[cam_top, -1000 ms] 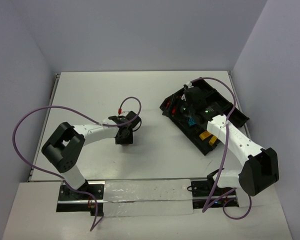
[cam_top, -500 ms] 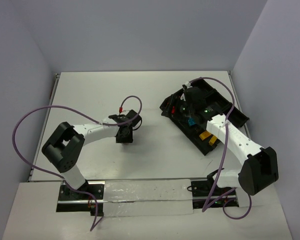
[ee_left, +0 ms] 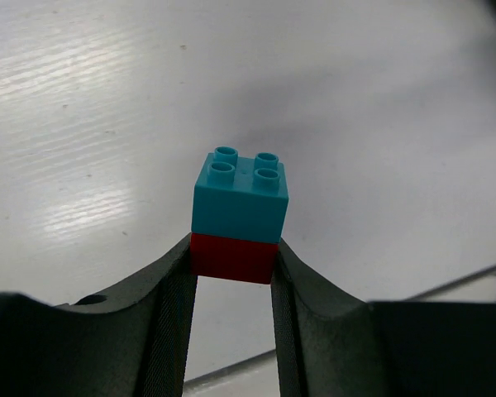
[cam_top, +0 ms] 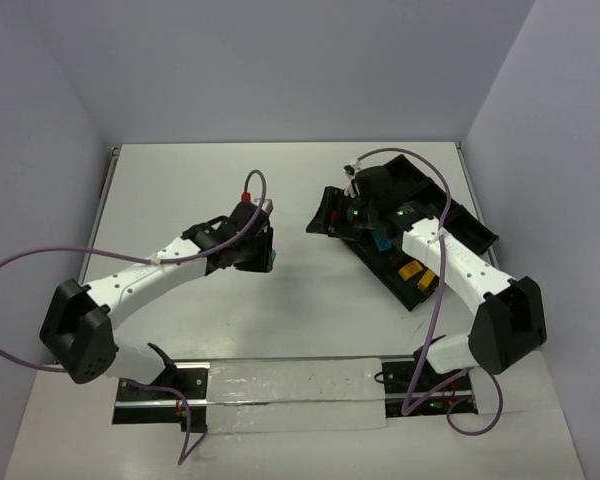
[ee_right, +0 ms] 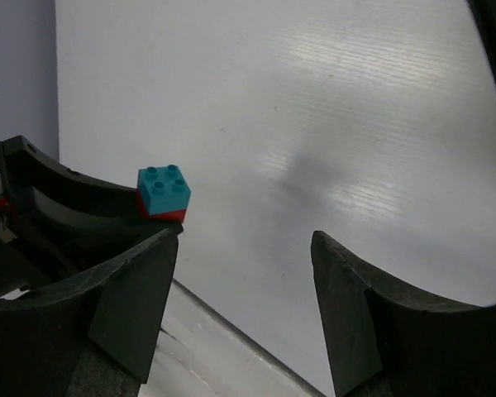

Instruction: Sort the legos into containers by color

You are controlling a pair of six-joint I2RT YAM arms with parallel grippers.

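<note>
Two stacked bricks formed the one clump held by the left gripper [ee_left: 231, 260]: a cyan brick [ee_left: 240, 194] seated stud-side up on a red brick [ee_left: 233, 258]. The left jaws were clamped on the red brick's two sides, and the cyan brick stood clear above the fingertips. In the top view this gripper was over the middle of the desk [cam_top: 180, 190], to the left of the black tray [cam_top: 465, 228] and apart from it. The right gripper [ee_right: 241, 248] was at the tray's far left end, its jaws wide apart with nothing between them; its wrist camera faced the held clump across bare desk. Inside the tray, a yellow brick [cam_top: 410, 272] lay in a compartment toward the near end, and a loose cyan brick [cam_top: 382, 243] lay in the compartment next beyond it.
</note>
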